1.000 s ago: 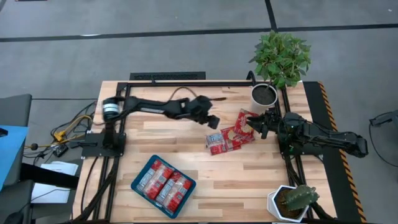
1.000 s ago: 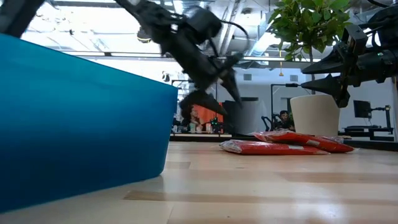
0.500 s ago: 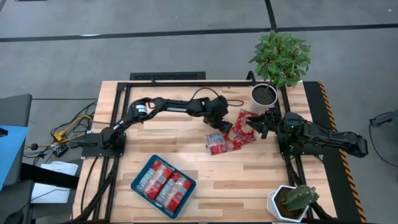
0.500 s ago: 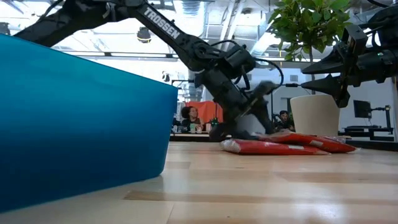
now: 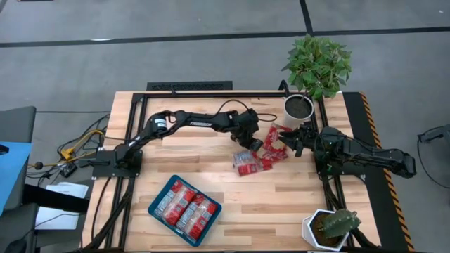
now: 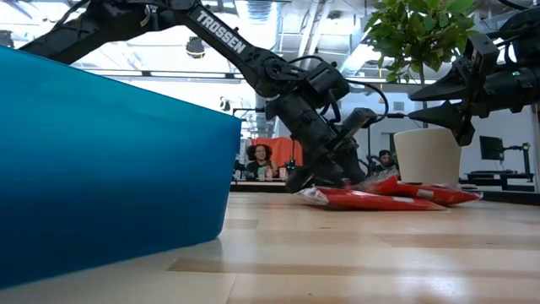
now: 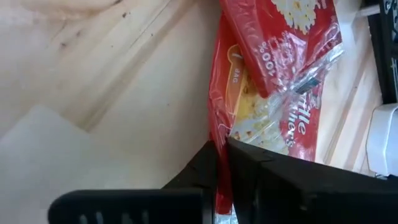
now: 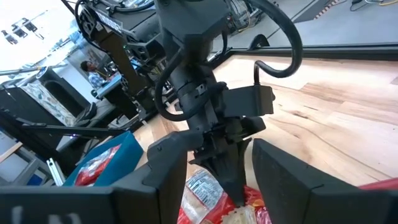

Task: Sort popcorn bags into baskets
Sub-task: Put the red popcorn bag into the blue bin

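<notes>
**Left claw pinching a popcorn bag at the pile**

The left gripper (image 5: 257, 144) is reaching across the table (image 5: 211, 176) and its two fingers (image 7: 214, 171) are squeezing tight on the thin red edge of a popcorn bag (image 7: 273, 118). In the left wrist view that edge is sandwiched between the dark fingertips with almost no gap showing, and a second bag (image 7: 280, 37) is lying partly over the pinched one. From table height the claw (image 6: 333, 173) is leaning down at a slant with its tips at the near end of the red pile (image 6: 380, 196), right at the wood.

The loose bags (image 5: 260, 154) are sitting in a small overlapping heap a little right of the table's middle, just beside the left claw and close to the white pot (image 5: 298, 109) holding the leafy plant (image 5: 318, 63).

The right gripper (image 5: 294, 137) is hanging above the right side of that heap, its fingers (image 8: 168, 171) spread wide with nothing between them.

The blue tray (image 5: 160, 190) is resting near the front edge on the left, well apart from the heap, with several red bags (image 5: 186, 205) lying flat inside it side by side. A small cactus pot (image 5: 330, 226) is standing at the front right corner.
</notes>
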### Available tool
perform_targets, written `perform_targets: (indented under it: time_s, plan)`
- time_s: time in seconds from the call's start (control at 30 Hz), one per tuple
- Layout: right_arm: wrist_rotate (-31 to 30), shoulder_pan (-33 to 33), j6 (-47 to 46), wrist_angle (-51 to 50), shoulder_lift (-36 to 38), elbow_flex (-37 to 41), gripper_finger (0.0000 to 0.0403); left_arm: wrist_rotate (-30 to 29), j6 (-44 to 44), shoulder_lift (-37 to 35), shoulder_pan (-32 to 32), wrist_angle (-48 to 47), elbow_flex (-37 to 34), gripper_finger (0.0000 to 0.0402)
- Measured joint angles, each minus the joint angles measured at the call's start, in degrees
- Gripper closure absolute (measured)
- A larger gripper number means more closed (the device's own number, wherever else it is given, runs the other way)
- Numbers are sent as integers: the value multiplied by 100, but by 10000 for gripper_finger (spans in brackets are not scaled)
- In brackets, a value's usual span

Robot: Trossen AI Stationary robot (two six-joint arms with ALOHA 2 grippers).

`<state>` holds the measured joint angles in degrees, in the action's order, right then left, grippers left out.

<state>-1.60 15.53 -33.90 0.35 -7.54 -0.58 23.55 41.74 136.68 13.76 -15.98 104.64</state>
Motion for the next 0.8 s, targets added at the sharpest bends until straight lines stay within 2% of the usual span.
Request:
perform_targets:
  time_s: [0.27,0.57,0.8]
  plan:
    - [1,0,8,0,-5,0,204,149,144,-305,-35,-428,299,401]
    - [5,0,-10,0,-94,0,203,162,-243,-901,-298,-2303,986,401]
    - [8,0,-8,1,-118,0,209,-674,189,-1792,-832,-3258,990,401]
